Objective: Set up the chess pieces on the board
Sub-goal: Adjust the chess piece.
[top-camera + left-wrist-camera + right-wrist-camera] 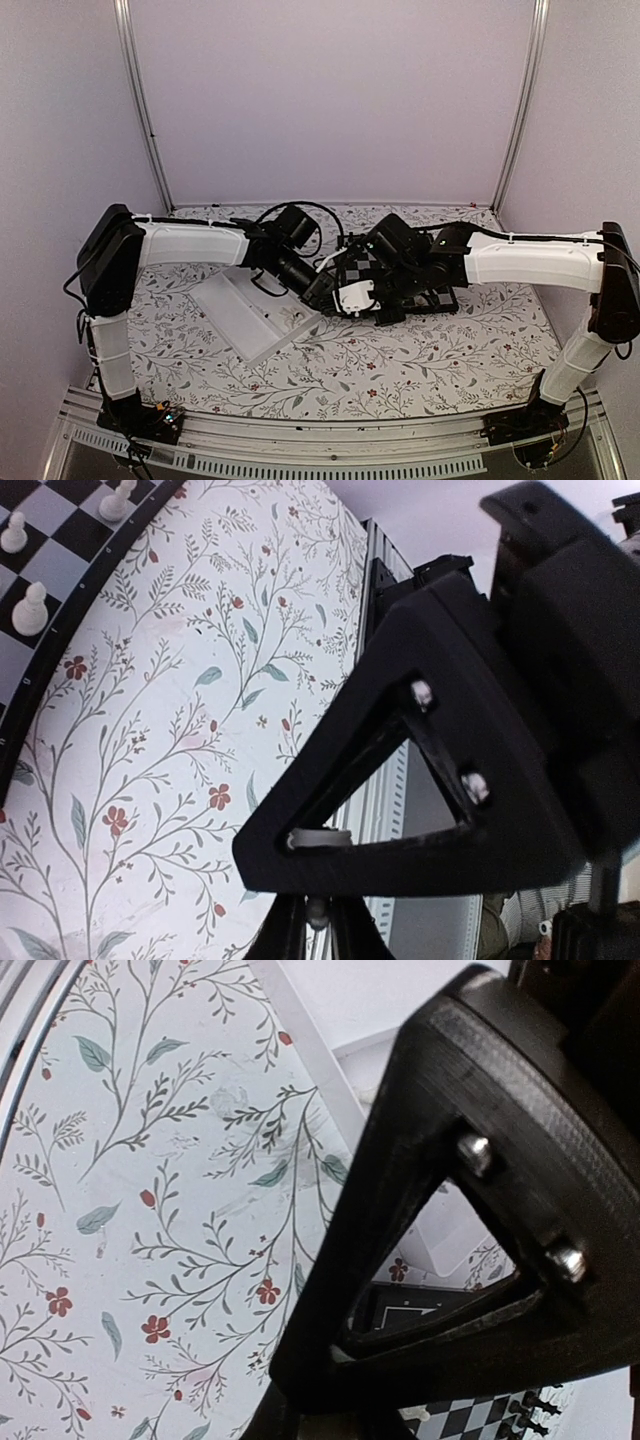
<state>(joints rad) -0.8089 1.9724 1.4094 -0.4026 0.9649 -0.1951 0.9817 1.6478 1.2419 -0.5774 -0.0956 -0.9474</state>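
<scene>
White pieces (30, 608) are standing on the board (75, 550), which is lying on the desk (150, 730) beside the tray (245, 315); whether the left fingers (335, 750) or right fingers (360, 1240) are gripping anything, I cannot tell

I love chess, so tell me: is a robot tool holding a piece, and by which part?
It cannot be told. A pale speck sits between the left tool's tips, too blurry to name. The right tool's tips are out of view.

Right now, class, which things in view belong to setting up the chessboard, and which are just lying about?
For the job:
white chess pieces
black chess pieces
chessboard

Lying about:
white tray
flowered tablecloth
</scene>
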